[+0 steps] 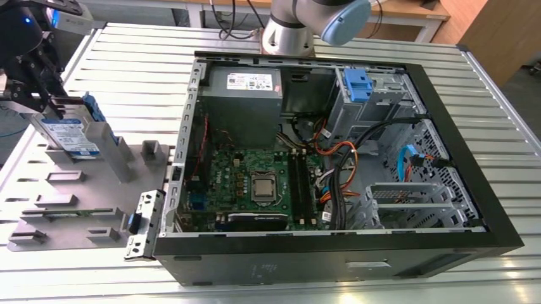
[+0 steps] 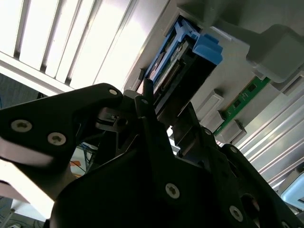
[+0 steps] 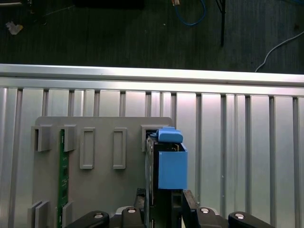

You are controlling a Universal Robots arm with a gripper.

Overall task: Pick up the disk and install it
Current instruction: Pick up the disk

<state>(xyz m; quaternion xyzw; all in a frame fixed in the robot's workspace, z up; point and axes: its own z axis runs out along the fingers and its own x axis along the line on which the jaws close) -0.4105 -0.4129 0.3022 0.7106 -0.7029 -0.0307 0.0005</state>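
The disk stands on edge in a slot of the grey fixture plate, at the exterior view's left, its blue-and-white label showing. My gripper comes down on it from above. In the first wrist view the disk is seen edge-on with its blue carrier handle, and my gripper has a finger pressed against each side, shut on it. In the second wrist view the disk sits between the black fingers, with the blue handle at its far end.
An open computer case lies at the exterior view's right of the plate, with a grey power-supply box and a blue bracket in its drive bay. A green memory stick stands in the plate. Everything rests on a slatted metal table.
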